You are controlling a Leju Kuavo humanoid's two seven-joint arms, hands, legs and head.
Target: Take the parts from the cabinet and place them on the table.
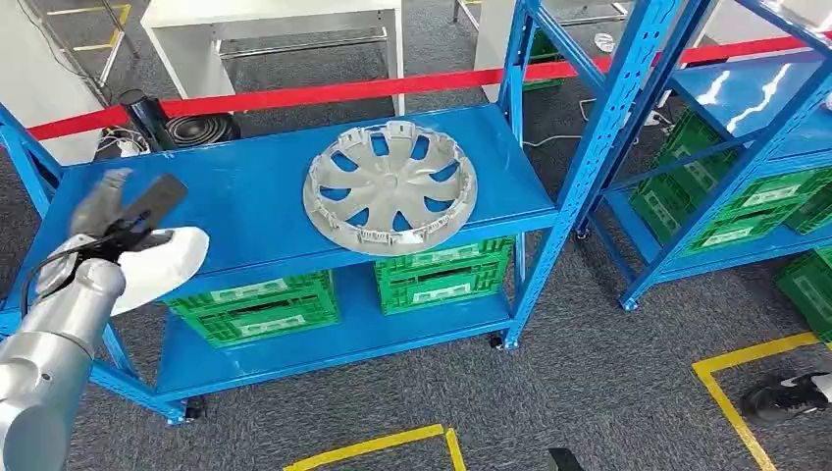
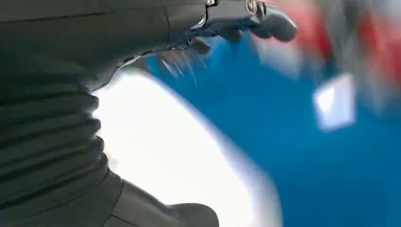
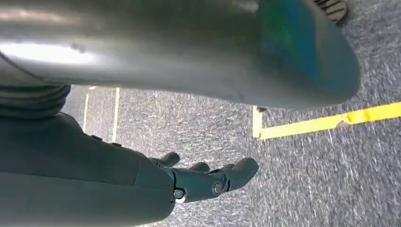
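Note:
A silver hubcap lies flat on the top shelf of the blue cabinet, right of its middle. A white rounded part sits at the shelf's front left edge. My left hand hovers right over it with fingers stretched out and apart. In the blurred left wrist view the white part lies between the thumb and the fingers; I cannot tell whether they touch it. My right hand hangs over the grey carpet with its fingers loosely apart and holding nothing.
Green crates stand on the lower shelf. A second blue rack with green crates stands to the right. Red barrier tape runs behind the cabinet. Yellow floor tape and a person's shoe are at the lower right.

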